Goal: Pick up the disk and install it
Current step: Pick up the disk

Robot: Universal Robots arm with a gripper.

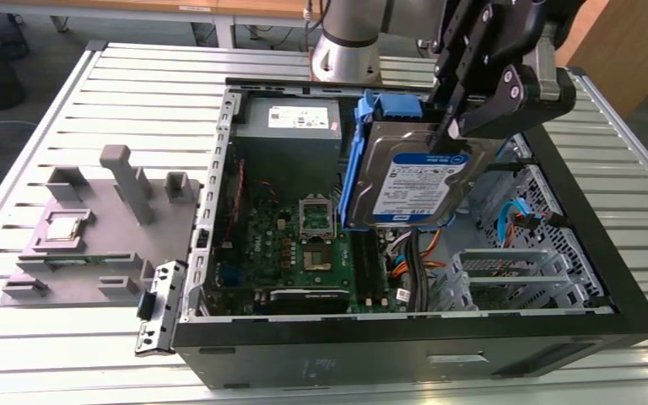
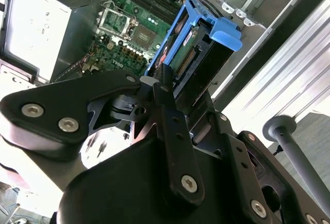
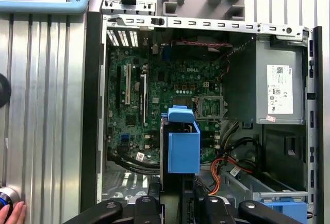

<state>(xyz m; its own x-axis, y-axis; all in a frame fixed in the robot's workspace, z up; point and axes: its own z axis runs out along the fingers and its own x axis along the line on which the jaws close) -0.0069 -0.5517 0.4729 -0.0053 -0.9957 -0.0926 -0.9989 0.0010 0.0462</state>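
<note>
Gripper (image 1: 456, 135) closed on the top edge of the disk (image 1: 420, 181), disk in its blue carrier frame hanging upright just below the gripper, held clear above the open computer case (image 1: 414, 354), motherboard (image 1: 290, 245) beneath, slatted metal worktop (image 1: 132, 76) around the case.

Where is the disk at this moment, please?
In the exterior view the disk hangs upright in the gripper, above the open computer case, toward the exterior view's right of the motherboard.

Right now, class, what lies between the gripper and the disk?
Nothing: in the exterior view the gripper is shut directly on the disk, holding it above the open case.
</note>
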